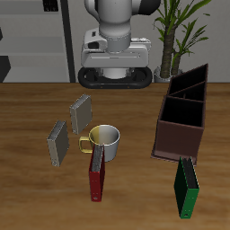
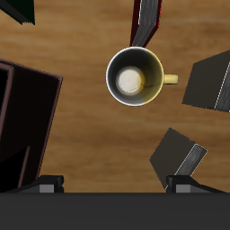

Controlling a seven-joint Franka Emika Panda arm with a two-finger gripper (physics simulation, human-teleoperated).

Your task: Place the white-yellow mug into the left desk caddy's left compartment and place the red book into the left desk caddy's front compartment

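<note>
below the fingers [image 2: 115,183], the white-yellow mug [image 2: 135,75] stands alone on the wooden surface [image 2: 81,153].

the two fingertips [image 2: 49,183] are spread wide, holding nothing, with the mug centred beyond the gap between them, upright, its yellow handle pointing sideways and its pale inside showing. past the mug from the fingers, the red book [image 2: 146,20] stands on edge, touching or just beside the mug's rim; in the exterior view the book [image 1: 96,172] sits on the mug's [image 1: 104,138] front-edge side. two grey books [image 2: 175,154] lean near one fingertip, on the handle side. the left desk caddy [image 2: 25,126] lies beside the other fingertip, well apart from the mug; its dark-brown sections [image 1: 184,112] hold nothing. a green book [image 1: 186,187] stands near the caddy's front end.
</note>
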